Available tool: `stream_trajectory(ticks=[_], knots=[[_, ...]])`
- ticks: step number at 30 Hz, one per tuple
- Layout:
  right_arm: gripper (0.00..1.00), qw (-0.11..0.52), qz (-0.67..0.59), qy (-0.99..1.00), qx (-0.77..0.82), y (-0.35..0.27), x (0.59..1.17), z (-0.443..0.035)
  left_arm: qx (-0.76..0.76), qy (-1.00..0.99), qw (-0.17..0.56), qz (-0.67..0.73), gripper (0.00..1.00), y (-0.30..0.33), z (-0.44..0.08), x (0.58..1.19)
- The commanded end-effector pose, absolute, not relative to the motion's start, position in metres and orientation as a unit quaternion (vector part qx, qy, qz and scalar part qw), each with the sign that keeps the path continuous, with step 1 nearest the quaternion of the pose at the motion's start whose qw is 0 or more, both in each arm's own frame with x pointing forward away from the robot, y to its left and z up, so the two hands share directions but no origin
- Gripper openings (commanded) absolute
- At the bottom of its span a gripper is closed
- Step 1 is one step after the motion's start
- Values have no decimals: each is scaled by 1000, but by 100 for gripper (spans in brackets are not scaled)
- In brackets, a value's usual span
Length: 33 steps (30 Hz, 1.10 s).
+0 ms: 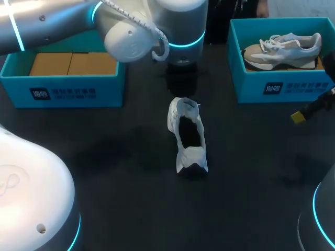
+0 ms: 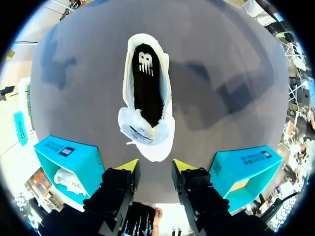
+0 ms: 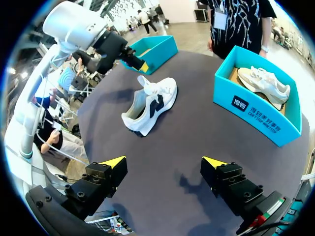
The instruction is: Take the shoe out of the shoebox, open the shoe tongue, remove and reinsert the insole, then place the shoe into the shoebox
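Note:
A white shoe (image 1: 187, 133) lies in the middle of the dark table, its opening facing up and a dark insole (image 2: 146, 83) showing inside. My left gripper (image 2: 155, 165) hangs just above the shoe's far end (image 2: 147, 137). Its fingers stand partly apart with nothing between them. In the head view the left arm's wrist (image 1: 180, 31) covers that gripper. My right gripper (image 3: 164, 163) is wide open and empty, well off to the shoe's right; one yellow fingertip (image 1: 297, 117) shows in the head view.
A teal box (image 1: 63, 91) at the back left has brown cardboard (image 1: 73, 64) inside. Another teal box (image 1: 277, 89) at the back right holds a beige and white shoe (image 1: 282, 49). My robot's white bases fill the near corners.

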State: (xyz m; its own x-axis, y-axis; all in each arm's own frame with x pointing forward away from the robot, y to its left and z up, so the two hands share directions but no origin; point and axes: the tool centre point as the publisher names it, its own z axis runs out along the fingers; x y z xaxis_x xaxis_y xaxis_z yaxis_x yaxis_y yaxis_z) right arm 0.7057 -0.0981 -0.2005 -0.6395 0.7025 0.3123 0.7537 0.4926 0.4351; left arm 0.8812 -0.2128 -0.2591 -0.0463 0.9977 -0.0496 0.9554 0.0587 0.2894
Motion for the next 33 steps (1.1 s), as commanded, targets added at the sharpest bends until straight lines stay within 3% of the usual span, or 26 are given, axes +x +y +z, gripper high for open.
stream_trajectory(ticks=[1, 17, 33], knots=[[100, 46, -274, -863, -422, -98, 705, -201, 682, 717, 113, 88, 41, -222, -271, 893], [100, 46, -274, -863, -422, -98, 705, -201, 696, 710, 83, 60, 40, -235, -309, 896], [100, 46, -274, -863, -422, -98, 705, -201, 700, 708, 75, 48, 37, -234, -315, 885]])
